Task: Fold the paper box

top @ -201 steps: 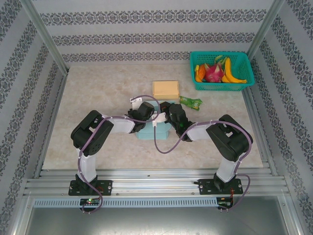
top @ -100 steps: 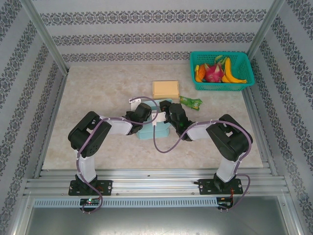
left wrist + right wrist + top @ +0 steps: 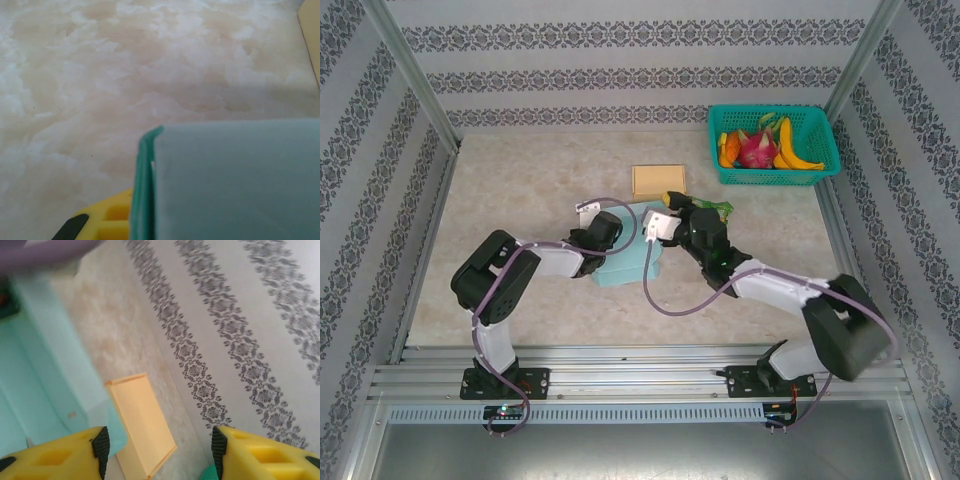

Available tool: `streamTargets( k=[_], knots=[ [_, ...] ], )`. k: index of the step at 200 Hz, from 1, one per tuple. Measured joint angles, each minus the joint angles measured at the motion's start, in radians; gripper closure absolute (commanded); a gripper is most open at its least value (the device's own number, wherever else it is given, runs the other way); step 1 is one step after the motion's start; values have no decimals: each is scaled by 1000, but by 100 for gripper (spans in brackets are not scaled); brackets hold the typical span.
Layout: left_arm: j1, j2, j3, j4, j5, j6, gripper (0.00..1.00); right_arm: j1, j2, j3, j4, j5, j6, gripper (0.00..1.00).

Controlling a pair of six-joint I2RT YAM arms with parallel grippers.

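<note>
From above you have one pale teal paper box [image 3: 628,268] at centre frame, one flat tan cardboard box [image 3: 658,181] just above it, one green plastic basket [image 3: 775,146] at upper right, and the left gripper [image 3: 610,243] at the teal box's left edge. Your left wrist view puts one yellow finger [image 3: 107,223] lower left against the box's wall, that pincer pinched shut on it. Your right wrist view shows the right gripper [image 3: 159,452] with both fingers spread wide, holding nothing, teal box at left.

Lab robot cell: aluminium frame [image 3: 640,380], patterned wall panels [image 3: 620,70].
</note>
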Motion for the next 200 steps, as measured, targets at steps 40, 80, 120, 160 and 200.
streamTargets(
  k=[40,80,120,160,200],
  knots=[
    [0,-64,-59,21,75,10,100,-13,-149,37,-166,21,407,36],
    [0,-106,-77,43,148,18,100,-21,-160,153,-372,8,855,46],
    [0,-109,-77,48,154,18,100,-19,-60,254,-458,-31,1170,49],
    [0,-111,-89,67,153,14,100,-11,86,310,-488,-72,1302,51],
    [0,-111,-97,78,153,3,100,7,157,336,-494,-79,1349,50]
  ],
)
